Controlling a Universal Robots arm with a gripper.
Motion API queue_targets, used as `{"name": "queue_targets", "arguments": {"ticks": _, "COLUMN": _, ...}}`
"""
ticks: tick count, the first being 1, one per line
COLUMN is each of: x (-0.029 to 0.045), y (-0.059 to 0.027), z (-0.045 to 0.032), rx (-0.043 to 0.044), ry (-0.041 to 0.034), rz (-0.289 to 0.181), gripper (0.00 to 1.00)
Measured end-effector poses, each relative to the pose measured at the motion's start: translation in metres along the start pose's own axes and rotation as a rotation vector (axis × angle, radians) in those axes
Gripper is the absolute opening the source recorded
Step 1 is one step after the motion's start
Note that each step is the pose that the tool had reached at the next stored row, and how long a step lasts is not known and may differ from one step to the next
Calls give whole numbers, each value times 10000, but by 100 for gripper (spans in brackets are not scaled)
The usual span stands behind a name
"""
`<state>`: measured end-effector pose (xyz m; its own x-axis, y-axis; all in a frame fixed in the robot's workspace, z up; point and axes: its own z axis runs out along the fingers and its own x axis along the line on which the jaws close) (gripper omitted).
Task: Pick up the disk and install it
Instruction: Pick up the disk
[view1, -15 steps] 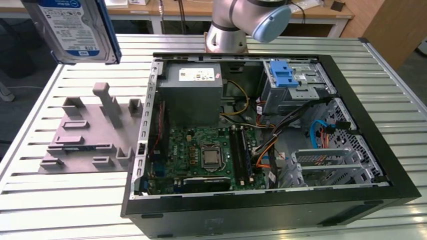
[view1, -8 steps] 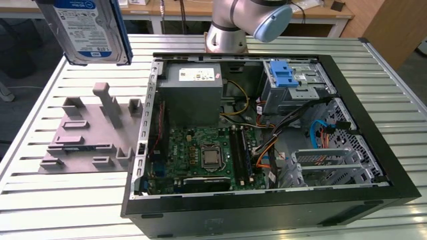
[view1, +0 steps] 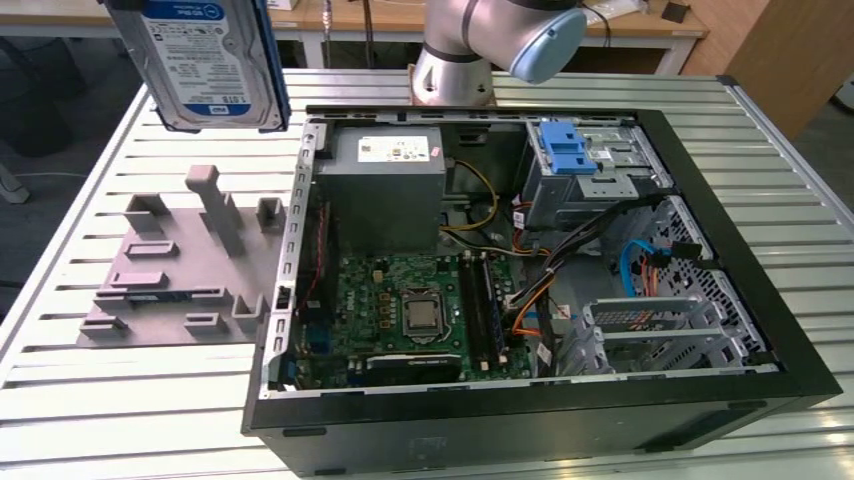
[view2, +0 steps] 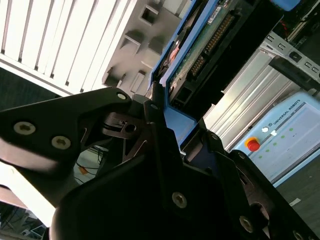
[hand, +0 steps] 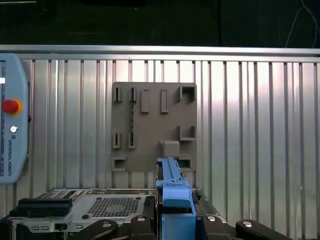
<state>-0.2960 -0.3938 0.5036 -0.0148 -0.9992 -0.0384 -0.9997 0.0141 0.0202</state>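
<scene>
We find print in three places. In the upper left of the exterior view, the disk (view1: 214, 60) carries a blue-and-white label (view1: 200, 45) covered in rows of small dark print, too fine for us to make out. Near the upper middle of the same view, a grey metal box (view1: 387, 195) inside the open computer case (view1: 534, 420) bears a small white sticker (view1: 396, 150) with tiny marks we cannot tell apart. In the first wrist view, a pale control pendant (hand: 12, 65) with a red button (hand: 10, 106) shows a short line of dark capital lettering (hand: 8, 157) along its face. In the second wrist view we see similar lettering on it.
</scene>
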Motion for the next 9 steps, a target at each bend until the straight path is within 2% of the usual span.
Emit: {"name": "queue_targets", "arguments": {"ticks": 9, "x": 15, "y": -262, "z": -6, "rx": -1, "ry": -1, "rz": -1, "gripper": 36}}
